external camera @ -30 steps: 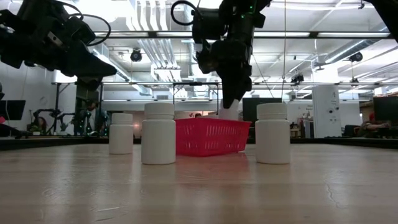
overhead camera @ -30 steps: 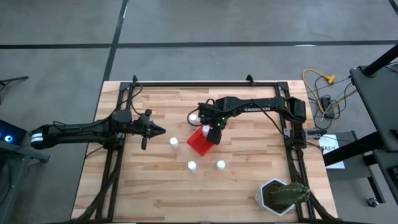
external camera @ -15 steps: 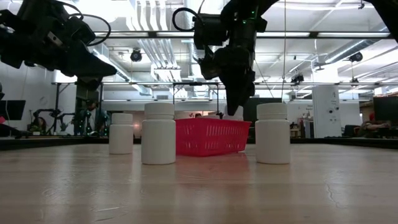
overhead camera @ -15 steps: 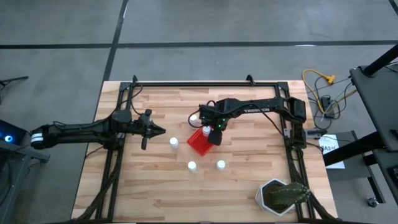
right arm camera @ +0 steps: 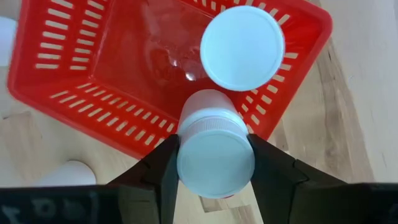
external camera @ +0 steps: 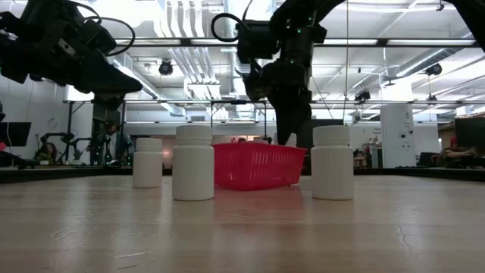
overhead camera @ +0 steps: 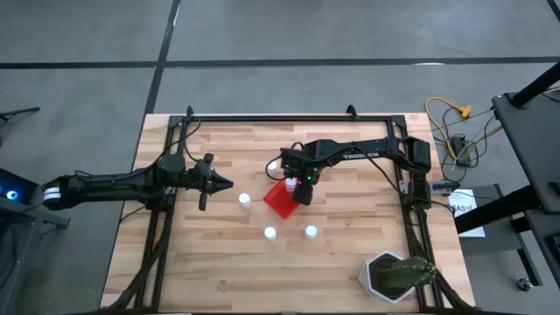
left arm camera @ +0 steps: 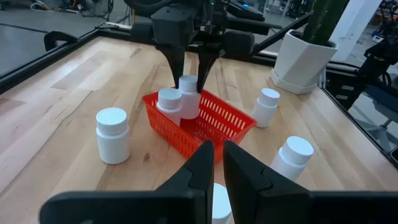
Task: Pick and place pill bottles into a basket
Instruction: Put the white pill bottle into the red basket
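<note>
The right gripper's (right arm camera: 214, 165) jaws are clenched on a white pill bottle (right arm camera: 214, 155), held upright inside the red basket (overhead camera: 278, 203) beside a second bottle (right arm camera: 242, 46) already standing there. The left gripper's (overhead camera: 229, 184) jaws are pressed together on nothing, hovering to the basket's left. Six identical white-capped bottles in all: two in the basket, four standing on the wooden table (overhead camera: 210, 262) around it.

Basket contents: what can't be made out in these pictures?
- High view: the right claw covers part of the basket, hiding what is beneath it.
- Low view: the basket's wall hides its floor.
- Right wrist view: whether the held bottle touches the floor; its own cap blocks that.
</note>
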`<state>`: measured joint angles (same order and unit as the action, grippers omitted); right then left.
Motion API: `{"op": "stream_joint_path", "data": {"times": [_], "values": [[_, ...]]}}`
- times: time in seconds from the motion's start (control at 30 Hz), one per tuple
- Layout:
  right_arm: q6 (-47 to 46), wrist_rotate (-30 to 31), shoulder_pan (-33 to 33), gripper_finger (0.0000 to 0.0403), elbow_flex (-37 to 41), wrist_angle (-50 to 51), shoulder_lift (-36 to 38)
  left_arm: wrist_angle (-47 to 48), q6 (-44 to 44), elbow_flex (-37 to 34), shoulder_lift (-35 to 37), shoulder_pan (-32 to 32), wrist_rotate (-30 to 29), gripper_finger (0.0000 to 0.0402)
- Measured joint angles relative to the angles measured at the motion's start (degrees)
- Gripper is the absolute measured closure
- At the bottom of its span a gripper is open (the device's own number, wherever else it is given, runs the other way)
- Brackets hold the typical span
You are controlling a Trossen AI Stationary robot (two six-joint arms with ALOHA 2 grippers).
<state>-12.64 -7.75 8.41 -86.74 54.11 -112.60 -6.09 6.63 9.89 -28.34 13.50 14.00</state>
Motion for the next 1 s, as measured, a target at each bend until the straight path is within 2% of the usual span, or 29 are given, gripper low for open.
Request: {"op": "stream_joint_path", "data": {"times": [1.0], "values": [[-0.71, 1.53, 0.1, 0.0259, 0.62, -0.44, -0.01, -0.98, 0.0, 0.0, -0.02, 0.0, -0.96, 0.0385]]}}
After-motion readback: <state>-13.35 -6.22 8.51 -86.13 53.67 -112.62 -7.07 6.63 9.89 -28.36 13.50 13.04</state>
